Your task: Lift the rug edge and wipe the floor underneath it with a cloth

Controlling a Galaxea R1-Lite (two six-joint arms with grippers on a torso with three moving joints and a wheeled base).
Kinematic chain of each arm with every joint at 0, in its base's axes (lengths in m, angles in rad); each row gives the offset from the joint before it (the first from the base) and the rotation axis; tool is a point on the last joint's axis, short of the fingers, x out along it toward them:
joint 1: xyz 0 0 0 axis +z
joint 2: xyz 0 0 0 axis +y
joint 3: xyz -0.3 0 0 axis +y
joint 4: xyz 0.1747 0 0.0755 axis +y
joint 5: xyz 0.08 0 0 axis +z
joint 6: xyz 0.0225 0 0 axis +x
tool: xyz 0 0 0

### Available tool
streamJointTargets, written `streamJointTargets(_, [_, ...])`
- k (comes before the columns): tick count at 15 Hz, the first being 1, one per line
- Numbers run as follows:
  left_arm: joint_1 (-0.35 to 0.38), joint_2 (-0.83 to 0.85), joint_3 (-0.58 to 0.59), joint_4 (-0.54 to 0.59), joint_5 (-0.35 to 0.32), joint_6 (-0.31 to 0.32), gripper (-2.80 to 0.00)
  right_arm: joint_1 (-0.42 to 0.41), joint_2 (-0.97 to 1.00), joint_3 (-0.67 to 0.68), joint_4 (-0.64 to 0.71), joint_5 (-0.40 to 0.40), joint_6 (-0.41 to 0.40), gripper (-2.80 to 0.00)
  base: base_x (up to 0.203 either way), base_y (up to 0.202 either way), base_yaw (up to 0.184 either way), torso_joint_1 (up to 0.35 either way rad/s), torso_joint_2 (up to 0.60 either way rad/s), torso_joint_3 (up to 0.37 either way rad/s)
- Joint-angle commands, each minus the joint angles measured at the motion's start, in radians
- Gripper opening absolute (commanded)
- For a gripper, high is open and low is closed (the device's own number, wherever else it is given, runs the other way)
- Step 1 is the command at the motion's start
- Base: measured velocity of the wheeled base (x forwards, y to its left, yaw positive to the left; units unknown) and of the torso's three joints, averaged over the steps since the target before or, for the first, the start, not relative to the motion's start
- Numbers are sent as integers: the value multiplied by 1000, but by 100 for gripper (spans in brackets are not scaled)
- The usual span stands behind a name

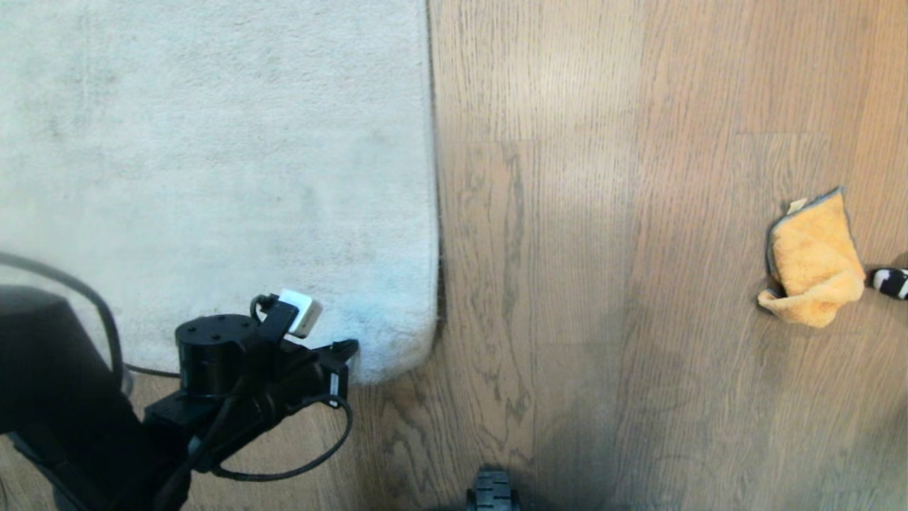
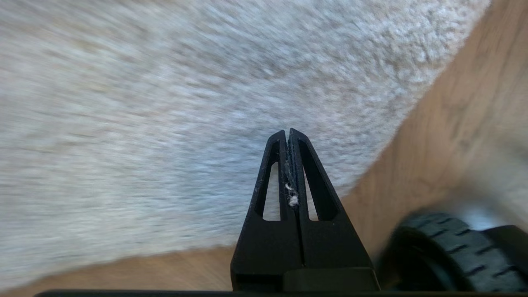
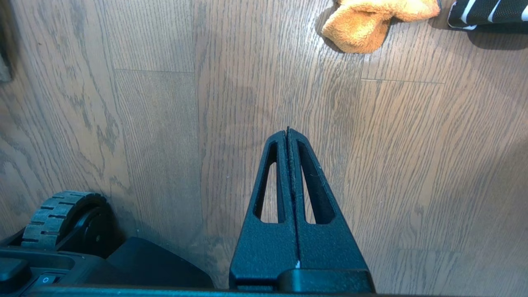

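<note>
The light grey-beige rug lies on the floor, with its bent near corner in the lower middle of the head view. My left gripper is shut and empty, with bits of lint between its fingers. It hangs over the rug close to that corner; in the head view its tip shows at the rug's near edge. The orange cloth lies crumpled on the floor far to the right. My right gripper is shut and empty above bare floor, short of the cloth.
A black-and-white striped object lies just right of the cloth, also seen in the right wrist view. The base's wheel sits at the near edge, and the left arm's black cable loops over the floor.
</note>
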Motion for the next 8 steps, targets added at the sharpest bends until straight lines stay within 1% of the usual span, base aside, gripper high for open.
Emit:
streamJointTargets(1, [-25, 78, -22, -11, 0, -26, -280, 0, 0, 0, -1, 1, -1, -280, 0, 0, 0, 0, 0, 0])
streamJointTargets(3, [-25, 134, -37, -28, -1, -25, -280, 0, 0, 0, -1, 1, -1, -280, 0, 0, 0, 0, 0, 0])
streamJointTargets(5, [-24, 188, -35, -69, 1, -24, -280, 0, 1, 0, -1, 1, -1, -280, 0, 0, 0, 0, 0, 0])
streamJointTargets(6, [-22, 221, -31, -104, 2, -21, -280, 0, 0, 0, -1, 1, -1, -280, 0, 0, 0, 0, 0, 0])
streamJointTargets(8, [-18, 282, -25, -208, 9, -11, -280, 0, 0, 0, -1, 1, -1, -280, 0, 0, 0, 0, 0, 0])
